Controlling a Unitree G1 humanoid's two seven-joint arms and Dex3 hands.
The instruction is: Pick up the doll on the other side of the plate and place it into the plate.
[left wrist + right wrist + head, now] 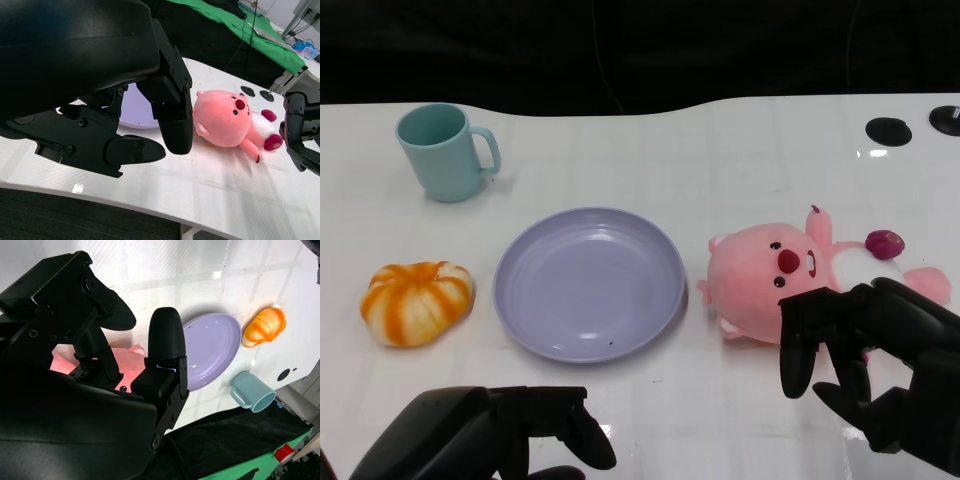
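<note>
Head view: we take the lilac plate (590, 284) as landmark on the white table (740, 140). The pink doll (790, 272) lies on its back just beside the plate's right rim, apart from it, head toward the plate and body trailing away. Left of the plate sits an orange-and-white pumpkin toy (417, 302); beyond the plate to the left stands a teal mug (445, 152).

Our right hand (875, 375) hovers on the near side of the doll, away from the plate, fingers (798, 345) apart and holding nothing; the right wrist view shows pink plush under the spread fingers, but we cannot tell whether any pad touches it. Our left hand (495, 435) hovers on the near side of the plate, fingers loosely curled and empty.

We judge the step in hand to be the approach and grasp. To do it well, we lower the right hand over the doll's head, the bulkiest part, and close around it rather than on a thin limb. Soft plush yields, so we squeeze firmly. We lift until the body clears the rim, carry it across to the plate's centre, and release low.
</note>
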